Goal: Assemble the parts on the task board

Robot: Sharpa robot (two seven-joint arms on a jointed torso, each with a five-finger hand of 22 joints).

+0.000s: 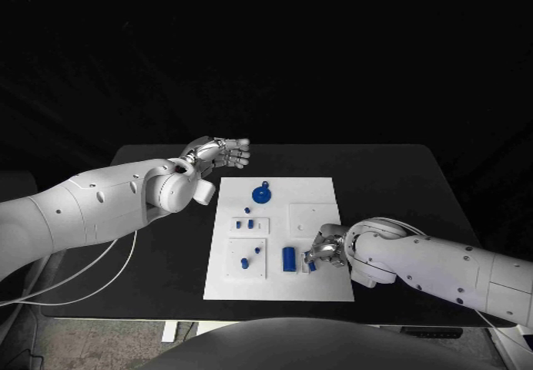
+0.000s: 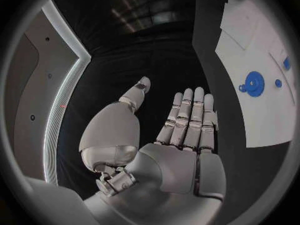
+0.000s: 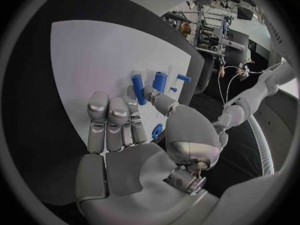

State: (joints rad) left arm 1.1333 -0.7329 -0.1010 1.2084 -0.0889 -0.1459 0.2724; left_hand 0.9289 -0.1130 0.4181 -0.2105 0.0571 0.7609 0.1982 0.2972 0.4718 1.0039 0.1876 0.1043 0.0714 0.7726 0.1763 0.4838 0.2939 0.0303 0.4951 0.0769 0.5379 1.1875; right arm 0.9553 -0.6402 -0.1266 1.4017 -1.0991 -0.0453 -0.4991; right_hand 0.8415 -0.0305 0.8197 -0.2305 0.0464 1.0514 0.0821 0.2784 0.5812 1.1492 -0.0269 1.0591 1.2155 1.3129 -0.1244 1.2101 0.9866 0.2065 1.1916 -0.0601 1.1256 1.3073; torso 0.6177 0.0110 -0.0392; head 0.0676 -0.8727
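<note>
The right hand (image 3: 134,135) has its fingers (image 3: 109,117) side by side, bent down over the white task board (image 1: 316,223). The thumb side is close to a long blue peg (image 3: 138,88), and a small blue piece (image 3: 157,130) sits right by the thumb base. Is it pinching one of them? Most likely, the fingers stopped partway shut. In the head view the same hand is low on the board's near right part, next to a fat blue cylinder (image 1: 289,257) and a little blue bit (image 1: 312,267) by the fingertips.

Going out from there: two small blue pegs (image 1: 251,224) stand in a raised square, w/ two more blue bits (image 1: 246,263) on the square below it. A round blue gear w/ a handle (image 1: 261,193) lies near the board's far end.

The left hand (image 2: 181,130) is off the board, up over the black table (image 1: 411,177) by the far left corner. Its fingers are straight and together, thumb out to the side, nothing in it (just waiting, I think).

What could go wrong: the right hand is crowded in w/ loose parts. If its grip is a bit off, the peg could slip or tip, or the fingers could bump the fat cylinder and roll it away. Pushing down hard could also slide the board, b/c the other hand isn't holding it.
</note>
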